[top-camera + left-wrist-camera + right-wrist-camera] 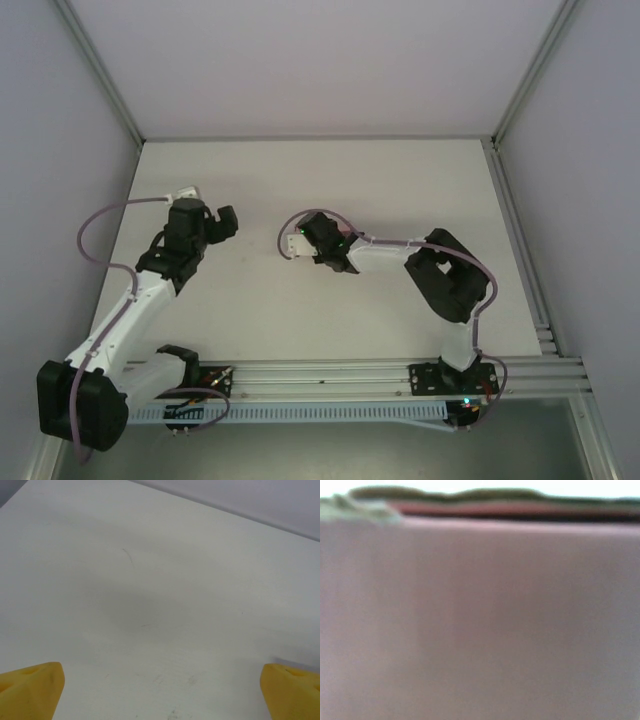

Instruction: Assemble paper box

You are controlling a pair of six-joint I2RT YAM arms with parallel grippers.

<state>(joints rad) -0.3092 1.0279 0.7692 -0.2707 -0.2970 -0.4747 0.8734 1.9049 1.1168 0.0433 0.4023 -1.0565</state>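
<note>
White tabletop (380, 190) runs between pale enclosure walls, with aluminium rails along the near edge where both arms are bolted. From the top camera the paper box (291, 247) lies near the middle of the table, mostly hidden under the right gripper (305, 245). To the right wrist camera the pink card sits so close that it blurs, with a darker folded edge along the 12 o'clock side. Whether the right fingers are clamped on the card or merely pressed against it cannot be told. The left gripper (222, 222) hovers at about 9 o'clock from the box, well apart from it. Its yellow fingertips (35, 687) are spread wide over bare table with nothing between them. The step in hand looks like the right arm working a panel or flap of the box. To do it well, the right arm should bear along a fold line rather than mid-panel, since thin card buckles easily. The left gripper should come in from 9 o'clock to brace the opposite wall, so that the light box cannot skate across the smooth surface. Slow, square pressure suits this job better than speed.
</note>
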